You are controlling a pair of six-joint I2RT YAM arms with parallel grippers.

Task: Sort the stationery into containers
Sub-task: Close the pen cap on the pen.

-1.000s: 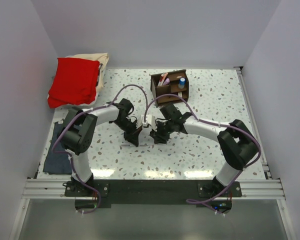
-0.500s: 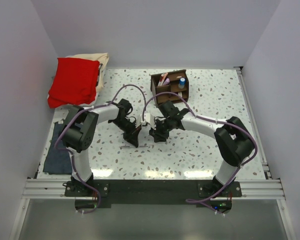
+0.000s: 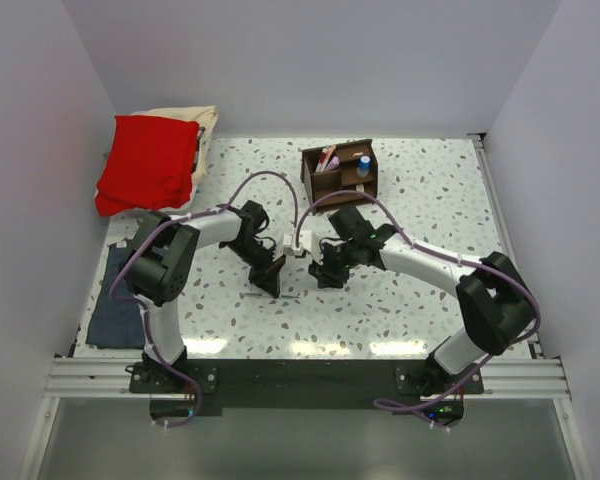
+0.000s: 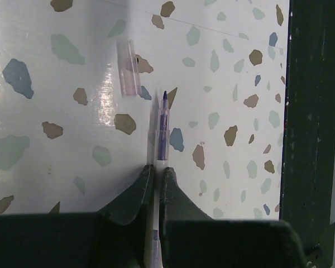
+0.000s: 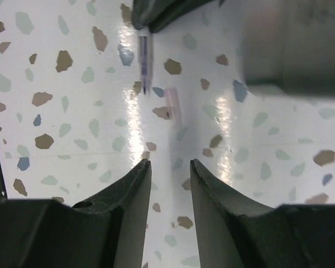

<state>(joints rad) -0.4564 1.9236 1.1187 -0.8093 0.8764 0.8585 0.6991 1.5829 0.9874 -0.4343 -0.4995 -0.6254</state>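
Left gripper (image 4: 155, 170): clamped on purple pen (image 4: 162, 128), tip bared.
Right gripper (image 5: 170, 167): jaws apart, over clear cap (image 5: 172, 105) lying beside pen tip.
Technique: straddle cap squarely before closing.
Wooden organizer (image 3: 342, 195): well apart, at rear.

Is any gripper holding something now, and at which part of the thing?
The left gripper pinches a purple pen by its barrel, with the uncapped tip sticking out ahead. The right gripper holds nothing; its jaws stand open.

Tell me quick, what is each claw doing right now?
Left gripper: closed, holding a clear purple pen.
Right gripper: open, holding nothing.
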